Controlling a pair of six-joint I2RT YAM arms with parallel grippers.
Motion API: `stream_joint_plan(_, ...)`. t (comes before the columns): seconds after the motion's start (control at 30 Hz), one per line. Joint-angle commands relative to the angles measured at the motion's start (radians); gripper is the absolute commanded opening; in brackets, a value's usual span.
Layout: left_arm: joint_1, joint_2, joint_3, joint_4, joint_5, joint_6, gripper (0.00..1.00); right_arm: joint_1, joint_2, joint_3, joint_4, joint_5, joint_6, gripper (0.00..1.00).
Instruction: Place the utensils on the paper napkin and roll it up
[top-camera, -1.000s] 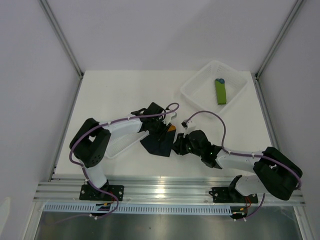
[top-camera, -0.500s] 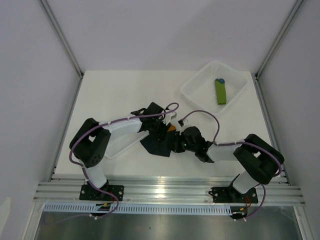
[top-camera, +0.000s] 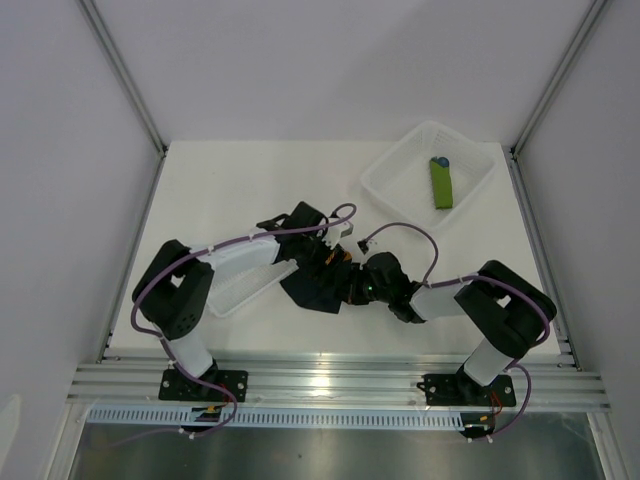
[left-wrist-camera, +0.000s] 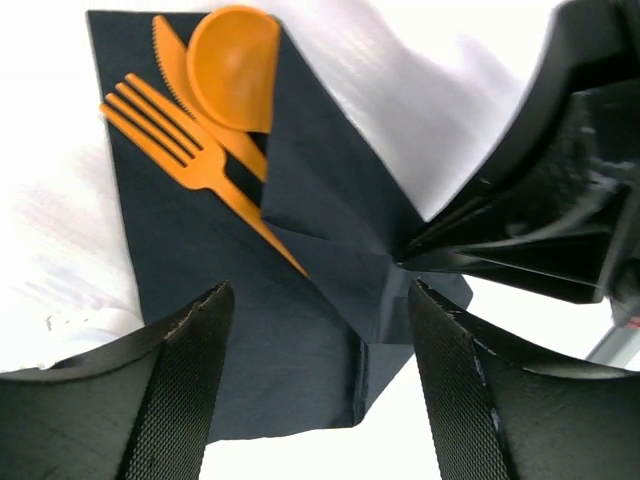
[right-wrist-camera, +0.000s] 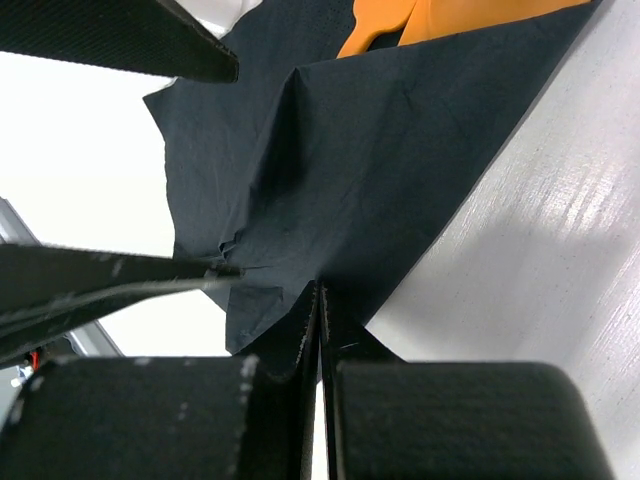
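Diagonally, the utensils cross the paper napkin; right gripper pinches it, left gripper gapes.

matt, creased black paper napkin, smooth glossy orange plastic utensils, faintly shiny white table top

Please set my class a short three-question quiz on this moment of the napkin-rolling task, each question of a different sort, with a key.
1. True or false: the right gripper is shut on the edge of the black paper napkin.
2. How many orange utensils lie on the napkin? A one; B three; C five.
3. Fill in: the left gripper hangs over the napkin with its jaws ___.

Key:
1. True
2. B: fork, knife, spoon
3. open
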Motion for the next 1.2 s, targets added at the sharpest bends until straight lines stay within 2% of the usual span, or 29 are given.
stream_joint_plan(0.0,-0.005,-0.049,-0.004,0.000,0.072,0.037,0.74,-0.002,-0.026,0.006,0.033,0.001,0.018,0.00)
stream_joint_plan(0.17,-0.039,-0.032,-0.003,0.000,0.043,0.061,0.75,-0.008,-0.052,0.005,0.024,0.009,0.023,0.00)
stream_joint_plan(0.33,-0.039,0.044,0.046,-0.020,-0.035,0.038,0.67,-0.013,-0.044,0.003,0.033,0.000,0.026,0.00)
stream_joint_plan(0.47,-0.039,0.061,0.066,-0.018,-0.081,0.028,0.54,-0.013,-0.044,-0.005,0.042,-0.002,0.029,0.00)
stream_joint_plan(0.53,-0.037,0.066,0.074,-0.020,-0.104,0.028,0.52,-0.014,-0.046,-0.009,0.051,-0.008,0.030,0.00)
stream_joint_plan(0.63,-0.037,0.069,0.075,-0.018,-0.114,0.024,0.43,-0.014,-0.044,-0.017,0.059,-0.011,0.032,0.00)
stream_joint_plan(0.83,-0.036,0.066,0.069,-0.030,-0.101,0.018,0.10,-0.021,-0.058,-0.032,0.073,-0.019,0.032,0.00)
stream_joint_plan(0.93,-0.031,0.068,0.071,-0.052,-0.089,0.010,0.01,-0.022,-0.069,-0.044,0.077,-0.017,0.035,0.00)
stream_joint_plan(1.17,-0.016,0.077,0.074,-0.092,-0.075,0.013,0.01,-0.025,-0.113,-0.045,0.082,-0.023,0.033,0.00)
